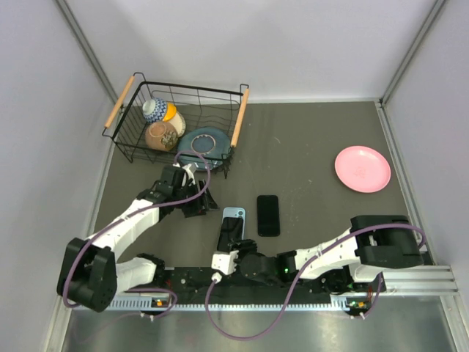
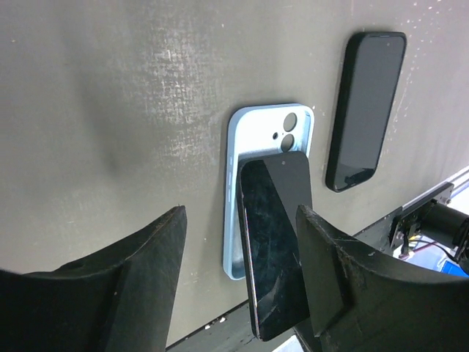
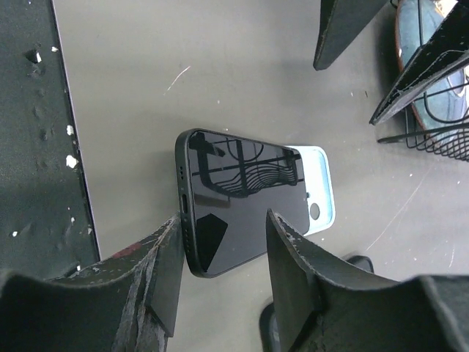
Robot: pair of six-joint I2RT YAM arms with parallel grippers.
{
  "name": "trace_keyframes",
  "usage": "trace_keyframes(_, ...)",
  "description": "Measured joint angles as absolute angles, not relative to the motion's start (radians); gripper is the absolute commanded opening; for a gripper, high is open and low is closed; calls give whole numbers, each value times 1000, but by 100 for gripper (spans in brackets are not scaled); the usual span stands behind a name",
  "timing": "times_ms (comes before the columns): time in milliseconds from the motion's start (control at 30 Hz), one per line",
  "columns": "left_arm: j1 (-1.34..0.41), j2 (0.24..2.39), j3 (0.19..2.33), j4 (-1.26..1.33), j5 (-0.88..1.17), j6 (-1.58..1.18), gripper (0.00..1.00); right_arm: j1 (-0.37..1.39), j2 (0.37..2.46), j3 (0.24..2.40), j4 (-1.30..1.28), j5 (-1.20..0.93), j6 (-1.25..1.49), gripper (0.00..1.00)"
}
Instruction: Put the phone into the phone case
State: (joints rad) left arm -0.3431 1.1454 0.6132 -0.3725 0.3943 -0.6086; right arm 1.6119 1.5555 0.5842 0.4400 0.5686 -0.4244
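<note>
Grey table [image 1: 315, 213] — right gripper [image 1: 229, 258] low, jaws parted, by phone [image 1: 229, 233].

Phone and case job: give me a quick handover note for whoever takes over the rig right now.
Left gripper: open, empty, off to the case's left.
Right gripper: open, jaws flanking the phone's near end, no grip visible.
Things: the black smartphone lies skewed on the light blue phone case, its near end overhanging. A second black phone lies flat to the right.
Done: phone is on the case.
Left: align it and press it in.
</note>
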Motion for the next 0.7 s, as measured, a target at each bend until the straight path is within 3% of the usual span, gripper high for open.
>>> trace_keyframes(700, -419, 1342, 623, -249, 231, -690, 66, 1612, 1518, 566, 336, 568, -154, 57)
